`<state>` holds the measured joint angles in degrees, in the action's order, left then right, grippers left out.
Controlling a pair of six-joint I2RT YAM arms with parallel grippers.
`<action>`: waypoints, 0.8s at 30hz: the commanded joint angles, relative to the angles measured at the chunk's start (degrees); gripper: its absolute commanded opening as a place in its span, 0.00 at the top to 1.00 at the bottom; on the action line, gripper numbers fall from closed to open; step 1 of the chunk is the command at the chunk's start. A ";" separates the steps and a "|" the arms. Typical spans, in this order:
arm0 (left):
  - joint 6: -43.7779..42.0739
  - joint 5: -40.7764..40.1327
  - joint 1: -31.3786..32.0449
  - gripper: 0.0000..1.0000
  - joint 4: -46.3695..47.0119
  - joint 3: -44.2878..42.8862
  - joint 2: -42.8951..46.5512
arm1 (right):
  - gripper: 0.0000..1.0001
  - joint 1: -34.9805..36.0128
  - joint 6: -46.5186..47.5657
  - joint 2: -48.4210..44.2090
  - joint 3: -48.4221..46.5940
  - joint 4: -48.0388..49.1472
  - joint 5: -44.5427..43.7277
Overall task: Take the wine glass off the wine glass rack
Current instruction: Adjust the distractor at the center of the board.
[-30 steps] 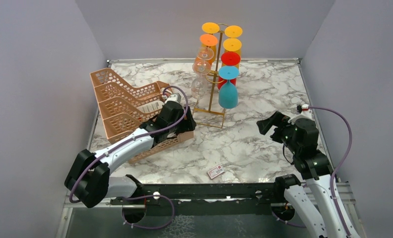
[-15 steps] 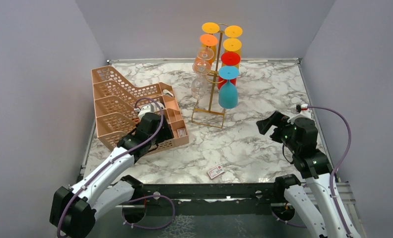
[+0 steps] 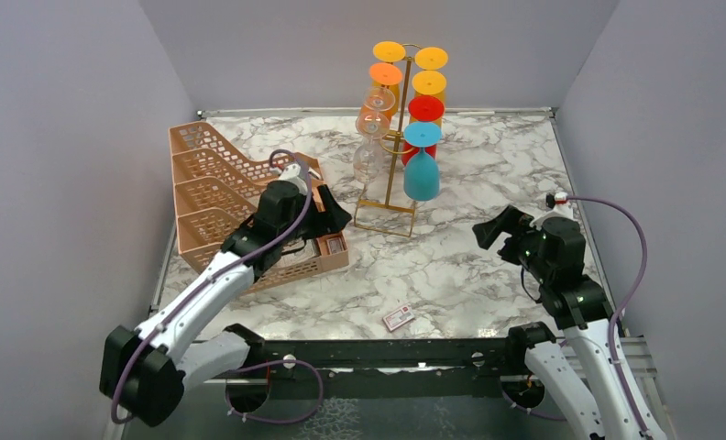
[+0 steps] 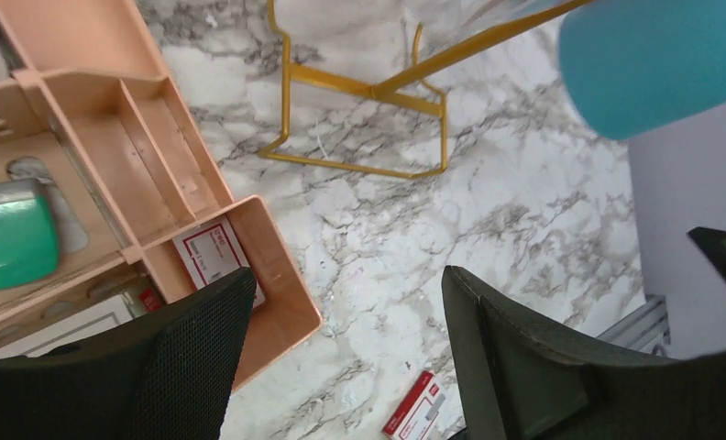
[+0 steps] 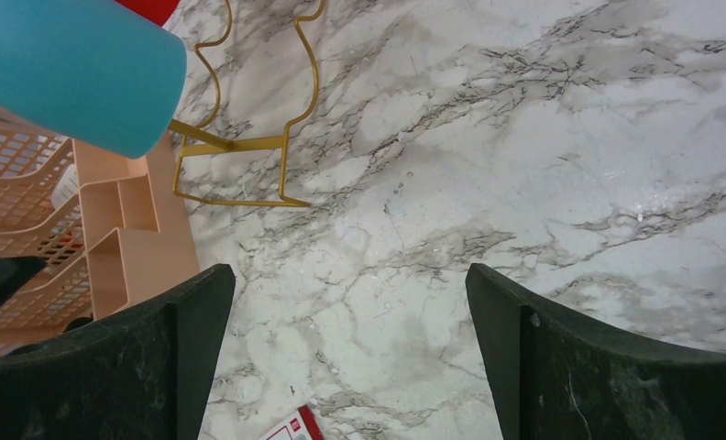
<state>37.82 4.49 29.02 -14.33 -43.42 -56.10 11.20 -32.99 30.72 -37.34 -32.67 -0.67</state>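
Top view: wine glass rack (image 3: 393, 170) stands upright mid-tabletop (image 3: 488, 165), toward the back. Glasses hang on it upside down by their feet. The blue wine glass (image 3: 422, 176) is lowest on the right side, with red and yellow ones above it; clear glasses (image 3: 368, 156) and orange-footed ones are on the left side. Left pincer (image 3: 329, 214) is over the right end of the peach tray (image 3: 214, 174), near the rack base, jaws spread, nothing held. Right pincer (image 3: 489, 231) hangs well apart from the rack on its right, jaws fully spread, empty. A small card (image 3: 398, 317) lies near the front edge.

Left wrist: both fingers frame bare marble and a tray corner, with nothing between them. Only the rack's base frame and a slice of the blue bowl show; the hooks and stems are cut off. A green object (image 4: 11, 234) sits in the tray; I can't tell what it is.

Right wrist: wide gap, only marble and part of the small card in it. The blue bowl is top left, cropped; its stem and hook are out of frame.

Handling guess: the glass is light, rigid and smooth, so slippery, and possibly fragile. The rack is thin wire and likely to tip. Best hold is probably the stem or the upper bowl, then slide the foot out of the loop. Hook openings are too thin to make out, and the clear glasses are hard to separate.
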 commanded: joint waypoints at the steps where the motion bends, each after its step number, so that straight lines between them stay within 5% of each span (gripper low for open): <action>1: -1.70 7.05 1.27 0.21 4.03 -0.78 -8.31 | 0.01 0.31 -0.29 0.17 0.52 1.44 0.68; 10: 1.06 -10.21 1.44 0.26 -5.28 4.69 -8.87 | 0.01 0.30 0.45 0.61 0.38 1.45 0.07; 24: -0.82 -17.88 -7.53 0.25 -14.17 6.29 -3.66 | 0.01 0.29 1.32 1.38 0.90 1.82 -0.30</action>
<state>38.76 -6.37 24.62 -20.29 -37.91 -62.35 11.20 -32.91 32.10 -36.73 -32.23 -0.60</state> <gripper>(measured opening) 0.741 0.994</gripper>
